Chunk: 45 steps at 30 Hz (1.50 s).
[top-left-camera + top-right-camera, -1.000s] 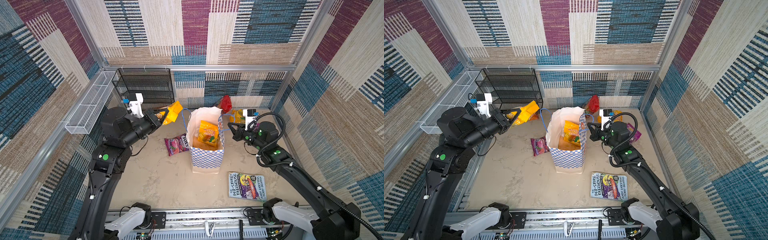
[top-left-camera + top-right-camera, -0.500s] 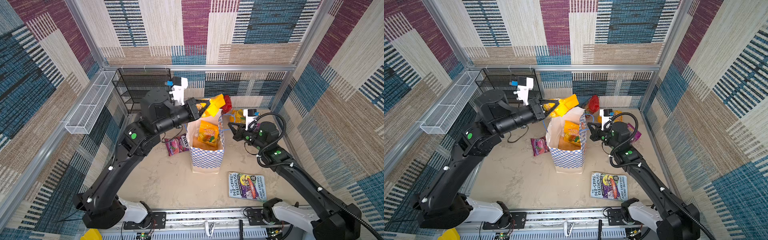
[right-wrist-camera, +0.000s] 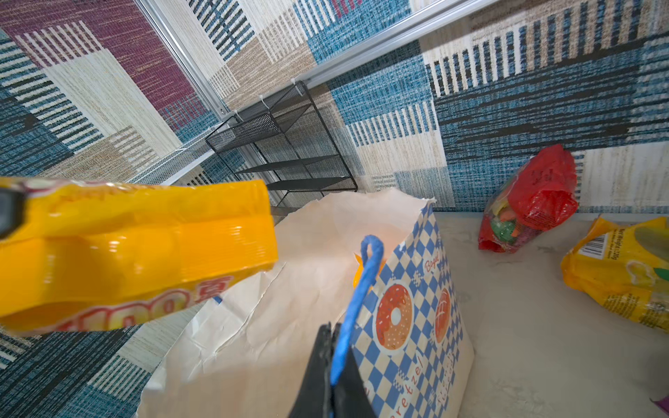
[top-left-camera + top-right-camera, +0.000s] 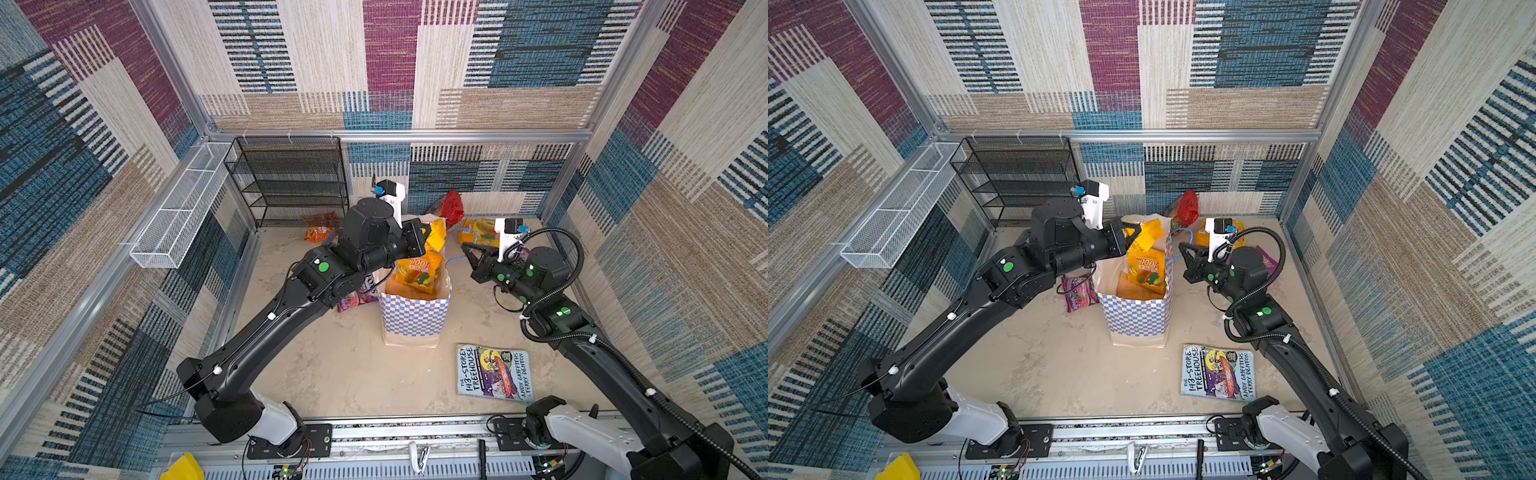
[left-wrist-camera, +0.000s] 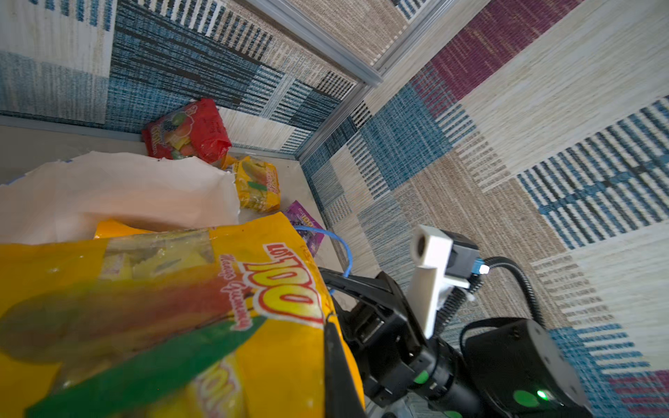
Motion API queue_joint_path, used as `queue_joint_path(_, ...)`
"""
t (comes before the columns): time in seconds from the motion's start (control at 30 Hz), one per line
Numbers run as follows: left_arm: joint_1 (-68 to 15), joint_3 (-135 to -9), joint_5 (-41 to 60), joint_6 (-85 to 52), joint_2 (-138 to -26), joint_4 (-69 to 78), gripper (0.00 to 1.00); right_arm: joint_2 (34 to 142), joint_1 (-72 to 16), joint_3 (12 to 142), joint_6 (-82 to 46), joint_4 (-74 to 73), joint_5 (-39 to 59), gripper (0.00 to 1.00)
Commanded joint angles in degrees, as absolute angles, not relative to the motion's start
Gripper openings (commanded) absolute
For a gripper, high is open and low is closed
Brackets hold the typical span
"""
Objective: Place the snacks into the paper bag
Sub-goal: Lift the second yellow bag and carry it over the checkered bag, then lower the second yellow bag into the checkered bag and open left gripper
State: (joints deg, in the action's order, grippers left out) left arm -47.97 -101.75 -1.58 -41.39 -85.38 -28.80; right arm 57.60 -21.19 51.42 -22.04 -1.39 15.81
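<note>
The blue-and-white checkered paper bag (image 4: 415, 320) (image 4: 1138, 320) (image 3: 409, 315) stands upright mid-table, with a yellow mango packet (image 4: 417, 274) inside. My left gripper (image 4: 428, 237) (image 4: 1136, 230) is shut on another yellow mango packet (image 4: 1150, 235) (image 5: 163, 307) (image 3: 134, 246), held just over the bag's open mouth. My right gripper (image 4: 465, 248) (image 3: 331, 362) is shut on the bag's blue cord handle (image 3: 362, 286) at its right side. Other snacks lie loose: a red packet (image 4: 451, 205) (image 3: 532, 202), a yellow one (image 4: 478, 235) (image 5: 257, 184), a purple grape one (image 4: 1079, 291) and orange chips (image 4: 318, 232).
A black mesh rack (image 4: 291, 178) stands at the back left, with a white wire basket (image 4: 178, 208) on the left wall. The Treehouse book (image 4: 492, 372) lies flat, front right of the bag. A small purple packet (image 4: 1266, 262) lies behind my right wrist.
My left arm has swung right from the left side, carrying the yellow packet to the bag's mouth. The right gripper has stayed on the cord handle.
</note>
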Motion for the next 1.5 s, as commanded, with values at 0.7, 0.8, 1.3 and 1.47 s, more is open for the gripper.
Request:
queue_joint_path(0.7,-48.30,-96.47,-9.20,-40.11,-97.89,-21.65,0.00,57.81,-21.23,50.91,-22.06,-3.32,14.41,0.00)
queue_joint_path(0.8,-48.31,-94.65,-8.80,-41.50,-98.83,-20.21,0.00,57.93,-21.29,51.00,-22.10,-3.32,14.49,0.00)
queue_joint_path(1.3,-48.67,-96.76,-9.77,-41.33,-97.62,-22.95,0.00,57.70,-21.27,51.10,-22.15,-3.17,14.67,0.00)
queue_joint_path(1.47,-48.83,-96.68,-9.95,-42.96,-100.14,-23.31,0.00,57.57,-21.27,51.06,-22.10,-3.14,14.48,0.00)
